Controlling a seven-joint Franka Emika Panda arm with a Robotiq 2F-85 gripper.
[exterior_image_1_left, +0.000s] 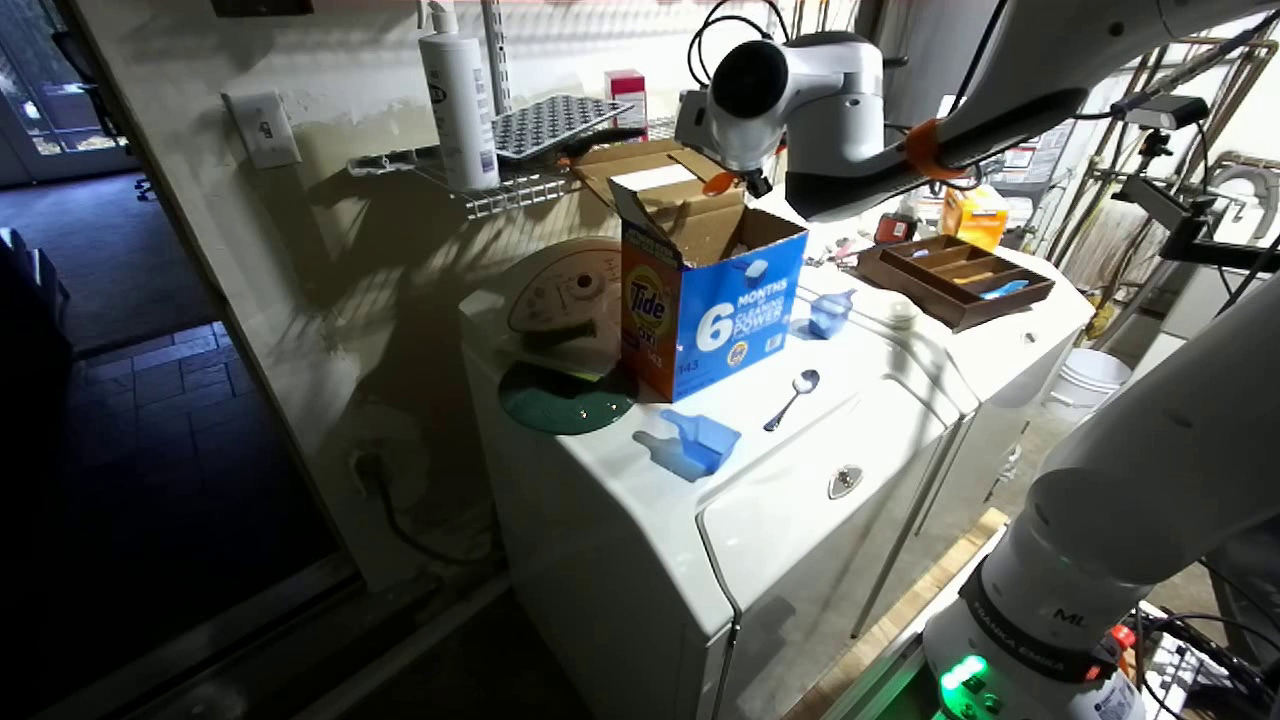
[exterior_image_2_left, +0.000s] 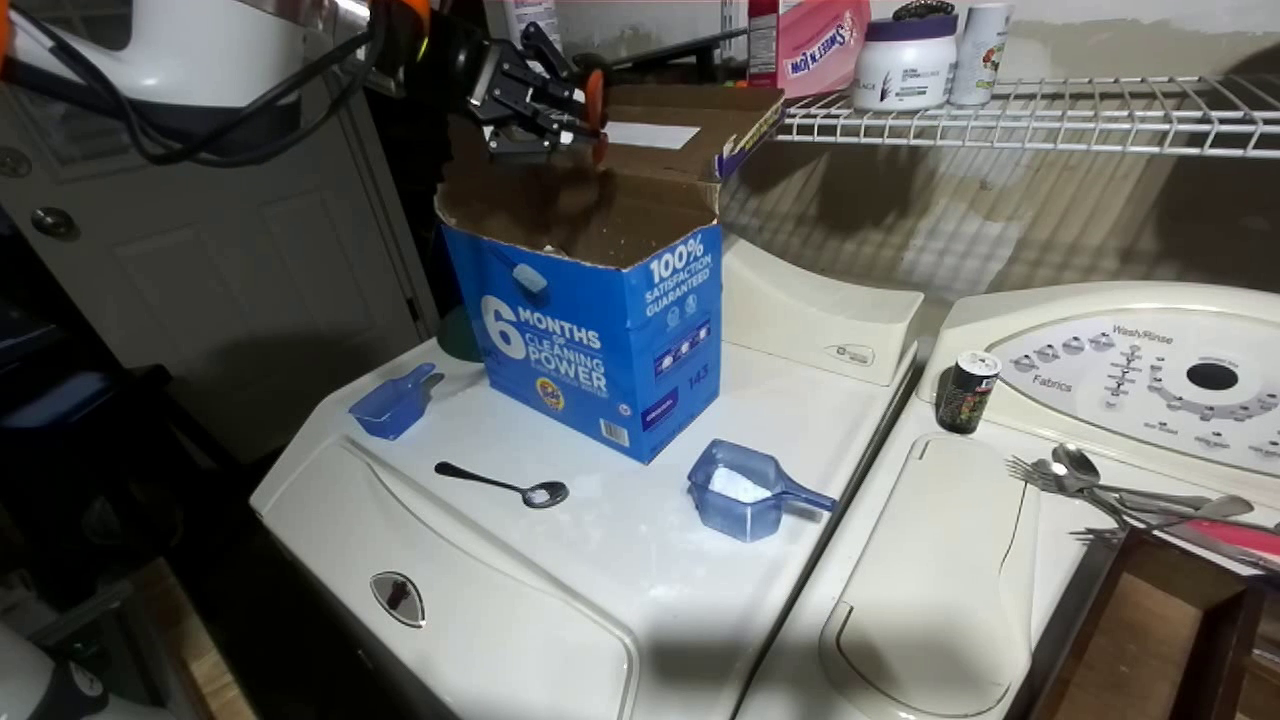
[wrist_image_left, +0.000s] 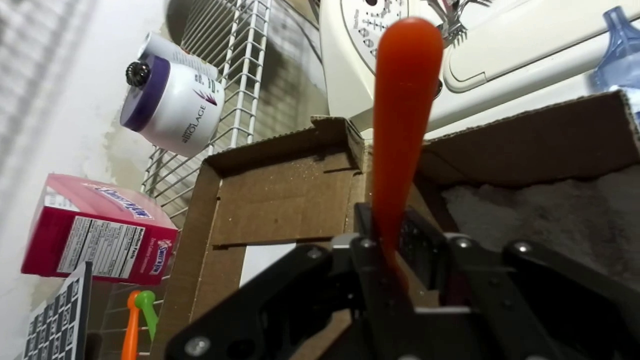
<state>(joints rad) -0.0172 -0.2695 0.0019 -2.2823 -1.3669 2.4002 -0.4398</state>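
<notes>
Gaping Tide box (exterior_image_2_left: 600, 310) (powder (wrist_image_left: 545, 220) inside)

I'm seeing a plain orange utensil (wrist_image_left: 404, 110) upper centre in my wrist view. In both exterior views, I'm getting a white-lettered blue box (exterior_image_2_left: 600, 310) mid-frame.

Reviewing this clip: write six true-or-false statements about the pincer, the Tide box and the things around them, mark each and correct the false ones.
The pincer grips an orange object. True.
The Tide box is closed. False: the Tide box stands open.
The spoon lies in the Tide box. False: the spoon lies on the white machine.
The black can stands upright. True.
Both scoops are empty. False: one scoop holds white powder.
The pink carton stands on the wire shelf. True.
</notes>
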